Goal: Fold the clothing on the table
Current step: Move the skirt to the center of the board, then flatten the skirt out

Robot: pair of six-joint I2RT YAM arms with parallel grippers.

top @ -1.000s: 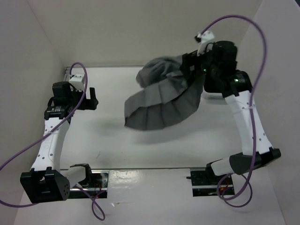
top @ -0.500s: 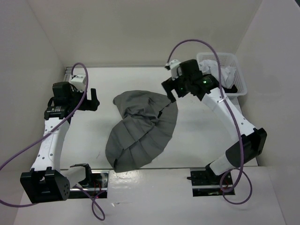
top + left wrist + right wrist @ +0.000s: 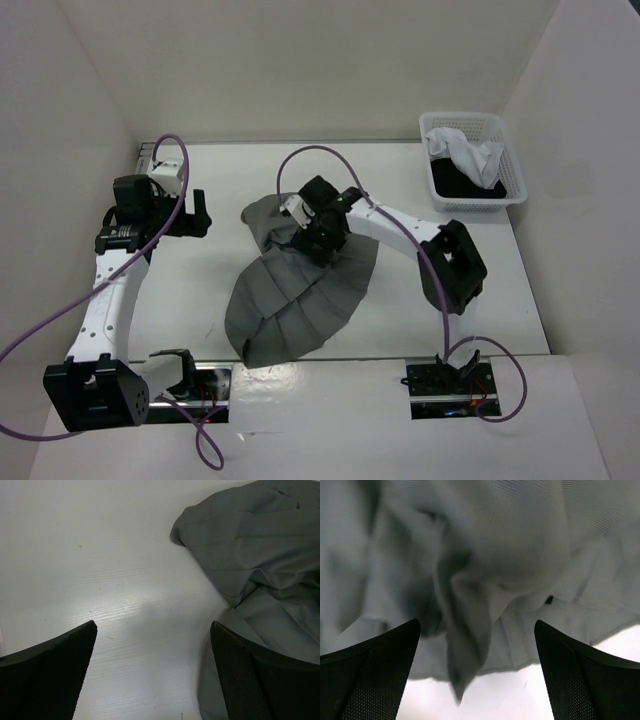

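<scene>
The clothing (image 3: 300, 310), a dark grey pleated skirt, lies crumpled in the middle of the table (image 3: 185, 300), its pleated hem fanned toward the near edge. My right gripper (image 3: 318, 238) hovers over its bunched upper part. In the right wrist view this gripper (image 3: 476, 625) is open, with blurred folds of the skirt (image 3: 520, 530) beyond the fingers and nothing pinched. My left gripper (image 3: 197, 212) stands open to the left of the skirt, apart from it. In the left wrist view, bare table shows between this gripper's (image 3: 153, 625) fingers and the skirt's edge (image 3: 250, 540) lies at the right.
A white basket (image 3: 470, 203) holding white and black garments stands at the back right corner. White panels wall the table on three sides. A metal rail (image 3: 300, 372) runs along the near edge between the arm bases. Purple cables loop over both arms.
The right arm swung the skirt from the air at the back right to the table's middle and let it go. It has since moved left over the skirt, uncovering the basket.
</scene>
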